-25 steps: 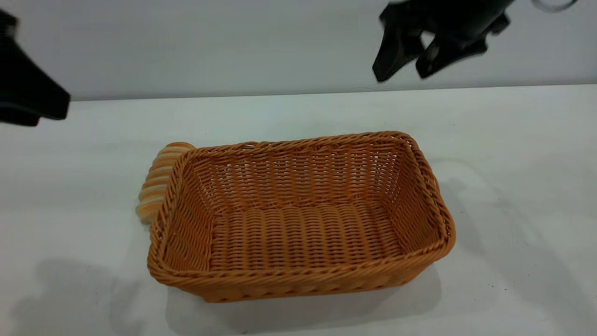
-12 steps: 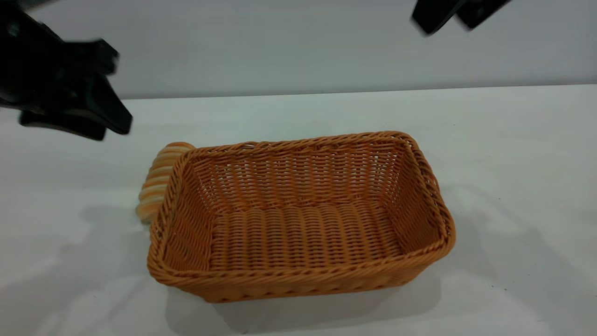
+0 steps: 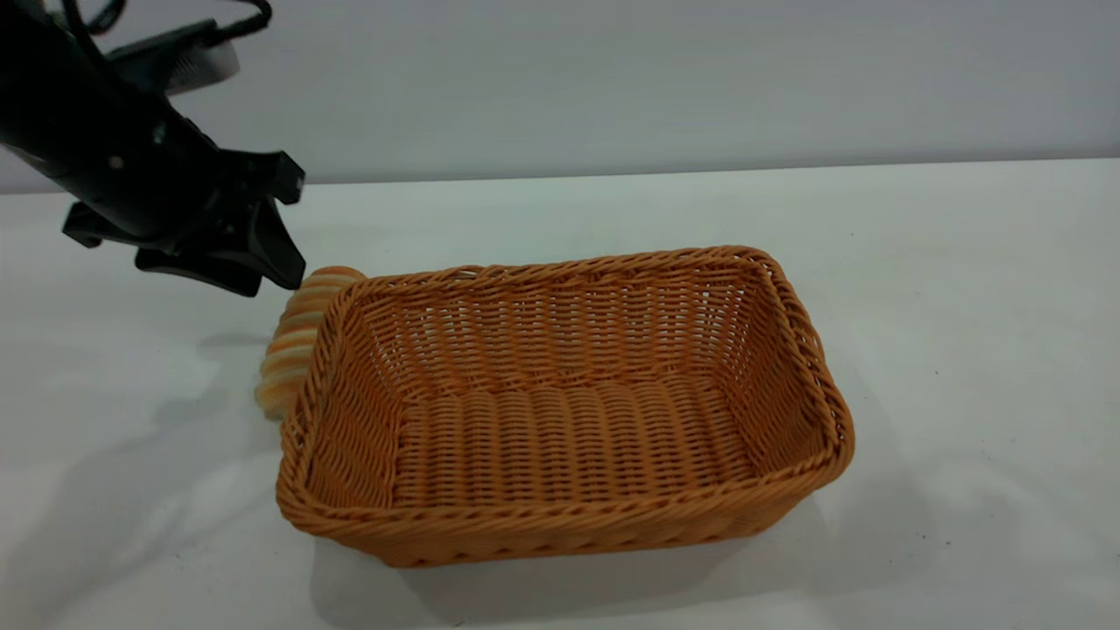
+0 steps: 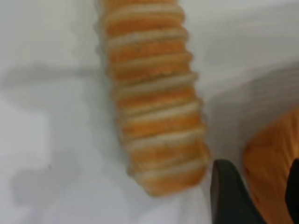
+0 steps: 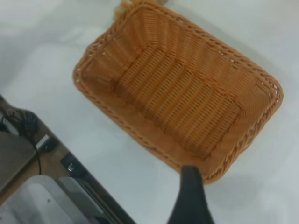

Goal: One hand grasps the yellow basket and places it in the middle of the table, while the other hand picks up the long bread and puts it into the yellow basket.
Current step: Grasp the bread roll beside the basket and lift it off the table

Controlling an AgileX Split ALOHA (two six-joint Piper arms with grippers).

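1 arm is working: the left gripper (image 3: 278, 278) hovers just above the far end of the long bread (image 3: 293, 341), fingers apart as far as the exterior view shows. The bread lies on the table (image 3: 962, 289), pressed against the left wall of the yellow basket (image 3: 569, 525), which sits empty mid-table. Best to straddle the roll crosswise and descend squarely. That basket rim (image 4: 271, 163) crowds the right-hand finger, so clearance there looks tight. The right gripper (image 5: 190, 196) is high above the basket; its fingers I cannot tell.
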